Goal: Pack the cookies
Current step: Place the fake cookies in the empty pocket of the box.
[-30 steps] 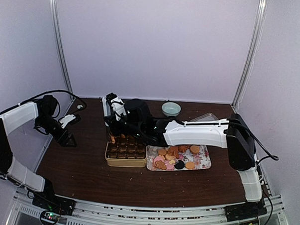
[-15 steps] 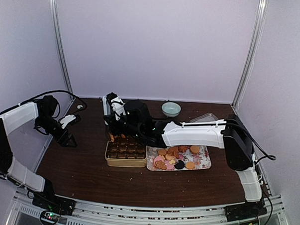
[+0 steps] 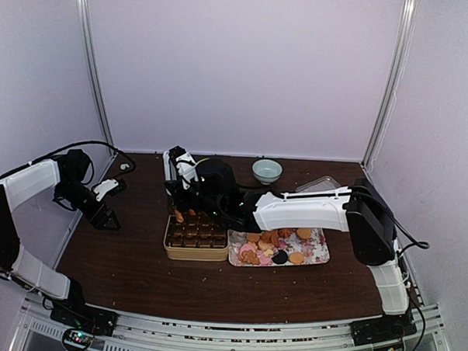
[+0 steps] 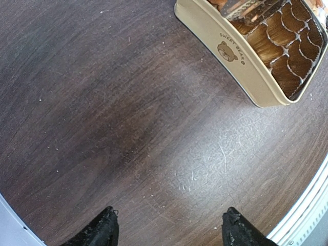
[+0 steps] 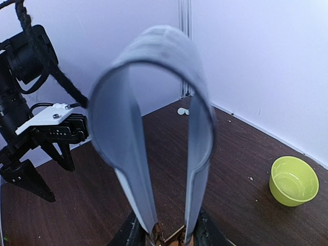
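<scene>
Several cookies (image 3: 271, 241), tan, pink and dark, lie on a floral tray (image 3: 316, 245). Left of it stands a tan tin (image 3: 196, 251) of brown paper cups, also in the left wrist view (image 4: 241, 56). My right gripper (image 3: 186, 198) (image 5: 166, 233) is shut on grey tongs (image 5: 148, 128) whose tips hang over the tin's far left corner. An orange cookie (image 3: 178, 217) shows at those tips; whether they still pinch it is unclear. My left gripper (image 3: 104, 216) (image 4: 170, 215) stands open over bare table, left of the tin, holding nothing.
A pale green bowl (image 3: 266, 170) (image 5: 293, 180) sits at the back. A clear plastic lid (image 3: 319, 183) lies behind the tray. A small white item (image 3: 124, 167) (image 5: 183, 111) rests at the back left corner. White walls close in the table.
The right arm has shifted slightly right over the tin's far left corner, and its jaws have eased a little wider on the tongs. The left arm has not moved.
</scene>
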